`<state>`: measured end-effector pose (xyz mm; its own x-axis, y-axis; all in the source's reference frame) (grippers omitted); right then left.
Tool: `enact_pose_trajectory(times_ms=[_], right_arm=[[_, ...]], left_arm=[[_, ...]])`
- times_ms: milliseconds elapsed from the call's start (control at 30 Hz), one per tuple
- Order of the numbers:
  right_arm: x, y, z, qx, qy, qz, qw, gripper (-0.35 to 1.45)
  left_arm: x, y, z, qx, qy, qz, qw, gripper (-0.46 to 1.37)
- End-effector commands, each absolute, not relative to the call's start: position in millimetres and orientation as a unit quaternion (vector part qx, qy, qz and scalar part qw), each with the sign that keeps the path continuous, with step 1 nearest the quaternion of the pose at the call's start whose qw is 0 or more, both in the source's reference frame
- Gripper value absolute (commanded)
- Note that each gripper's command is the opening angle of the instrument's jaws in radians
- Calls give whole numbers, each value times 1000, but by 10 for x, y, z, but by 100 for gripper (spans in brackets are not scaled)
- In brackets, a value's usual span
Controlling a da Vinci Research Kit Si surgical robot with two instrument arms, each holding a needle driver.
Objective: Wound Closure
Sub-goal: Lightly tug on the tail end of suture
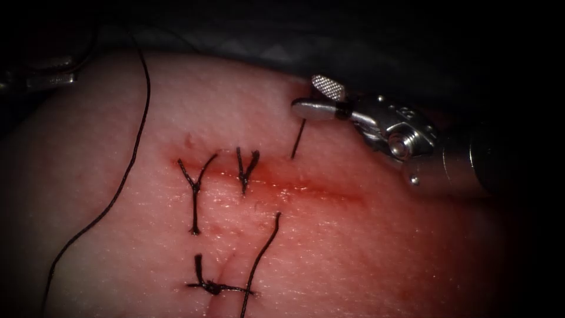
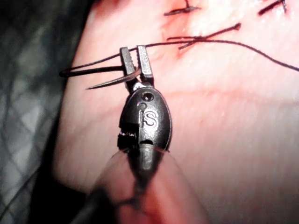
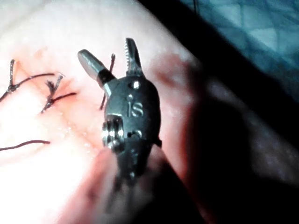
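Slippage risk: left end effector (image 2: 136, 63) is clamped on the needle (image 2: 110, 82) near its mid-curve, off the tissue (image 1: 365, 247)'s left edge, while right end effector (image 1: 321, 99) gapes empty far-right of the cut (image 1: 294, 187), thread (image 1: 126, 171) slack.

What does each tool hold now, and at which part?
The left tool grips the needle near its mid-curve. The right tool is open, holding nothing.

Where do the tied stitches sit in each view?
Endoscope: tied stitches cross the cut, left of the open, empty right tool.
Left wrist: stitches beyond the left tool, shut near mid-curve on the needle, held off the tissue.
Right wrist: stitches beside the right tool.
Shared landmark: the red-stained cut.
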<state>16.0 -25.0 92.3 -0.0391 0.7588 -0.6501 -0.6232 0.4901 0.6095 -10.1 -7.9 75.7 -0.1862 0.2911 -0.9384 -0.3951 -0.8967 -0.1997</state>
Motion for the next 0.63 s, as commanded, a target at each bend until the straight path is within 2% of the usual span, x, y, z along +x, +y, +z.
enact_pose_trajectory(times_ms=[33,633], right_arm=[[159,-252,924,68,520,498,691,125],[149,-268,914,66,517,500,692,118]], left_arm=[[-101,-79,757,-598,41,769,221,-35],[-101,-79,757,-598,41,769,221,-35]])
